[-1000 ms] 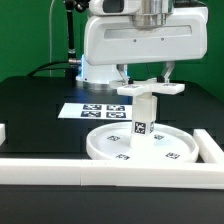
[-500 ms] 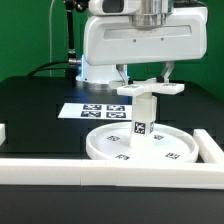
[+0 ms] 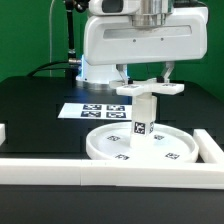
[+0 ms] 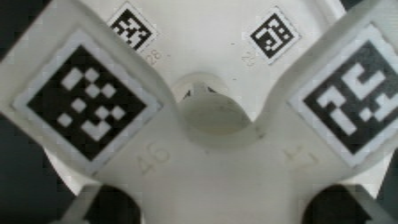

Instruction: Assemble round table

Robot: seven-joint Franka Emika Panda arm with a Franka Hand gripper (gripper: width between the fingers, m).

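The large rimmed round disc [image 3: 100,150] lies flat on the black table. The short cylindrical leg [image 3: 146,112] stands upright at its centre, with a tag on its side. The flat cross-shaped base [image 3: 150,89] sits level on top of the leg. My gripper [image 3: 147,76] comes straight down over the base, one finger at each side of it. In the wrist view the base [image 4: 214,115] fills the picture with its tagged lobes. The white plastic spans the whole gap between my dark fingertips [image 4: 107,205], so the gripper [image 4: 222,205] looks shut on the base.
The marker board [image 3: 95,111] lies flat behind the disc. A long white rail [image 3: 110,172] runs along the front, and another rail [image 3: 208,147] stands at the exterior view's right. A short white piece [image 3: 3,132] shows at the exterior view's left edge.
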